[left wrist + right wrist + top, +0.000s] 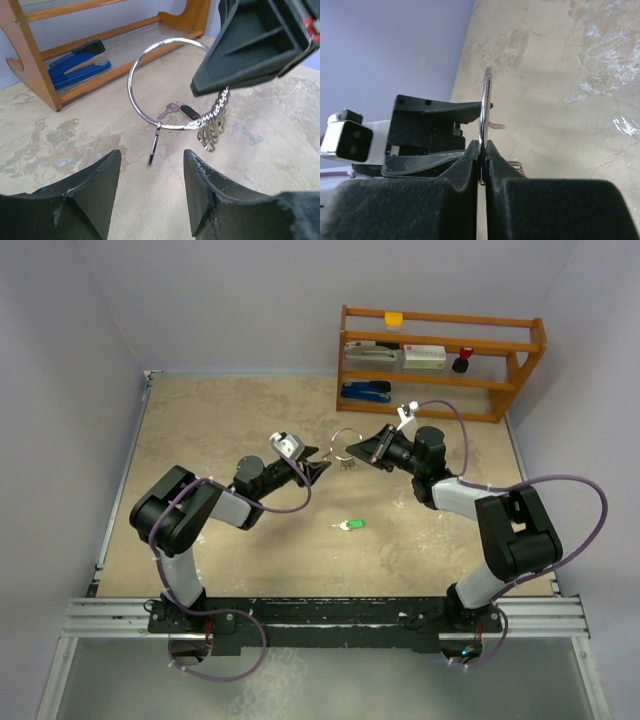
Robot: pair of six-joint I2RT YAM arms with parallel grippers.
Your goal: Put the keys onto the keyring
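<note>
- Your left gripper (152,156) stands with its jaws apart and nothing between them, just at eight o'clock of the keyring (134,97) in the overhead view.
- The keyring hangs upright in the air above the table (200,440). A slim key (154,145) dangles from its lowest arc, and a cluster of silver keys (212,127) bunches at its four o'clock.
- A black-headed key (189,111) shows low inside the ring's circle in the left wrist view. You can't tell from here whether it hangs there or lies on the table behind.
- The green key (351,525) lies flat on the table at six o'clock from the ring, well apart from it and not yet threaded.
- Your right gripper (482,150) is clamped on the ring's thin wire, pinching it edge-on between the pads.
- Watch that pinch: a wire this thin can pivot or slip if you push a key against it.
- If the ring swings, the dangling key may slide back off through the split.
- The flat green key may skid away when you close on it.
</note>
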